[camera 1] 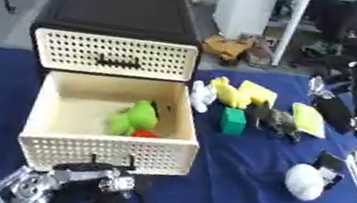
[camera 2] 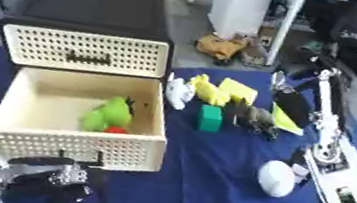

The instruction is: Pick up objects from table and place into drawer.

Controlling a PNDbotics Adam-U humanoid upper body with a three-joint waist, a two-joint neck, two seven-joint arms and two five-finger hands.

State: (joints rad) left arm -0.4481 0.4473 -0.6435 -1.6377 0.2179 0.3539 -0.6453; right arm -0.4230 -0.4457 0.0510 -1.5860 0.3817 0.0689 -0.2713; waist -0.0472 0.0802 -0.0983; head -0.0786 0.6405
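1. We see the open drawer (camera 1: 104, 150) pulled out toward us at about 9 o'clock of the toy cluster, with a green toy (camera 1: 135, 117) and a small red thing (camera 1: 145, 133) already lying inside near its front wall. The remaining things sit on the blue worktop (camera 1: 229, 202) at its 3 o'clock side.

2. Our left hand (camera 1: 98, 187) moves just in front of the drawer, at its 6 o'clock, fingers curled and holding nothing that we can make out. If it lifts carelessly it could catch the drawer handle and shift the drawer.

3. Our right hand (camera 2: 292, 108) hangs high up past the far end of the cluster, to the right of the pale yellow-green piece (camera 2: 285, 120). We cannot tell whether its fingers are spread or closed, but they hold nothing.

4. The toys are crowded: yellow duck (camera 1: 229, 92), yellow block (camera 1: 258, 93), green block (camera 1: 233, 121), dark animal figure (camera 1: 274, 122) and a white figure (camera 1: 202, 96) stand close or touching. Reaching for one, we would likely knock a neighbour over or push it off toward 12 o'clock.

5. The white egg-shaped thing (camera 1: 304, 182) sits apart at 5 o'clock, beside our right forearm (camera 2: 331, 167). It looks round and could roll if the arm sweeps it.

6. Carrying anything to the drawer, we risk clipping its right wall and dropping the toy outside.
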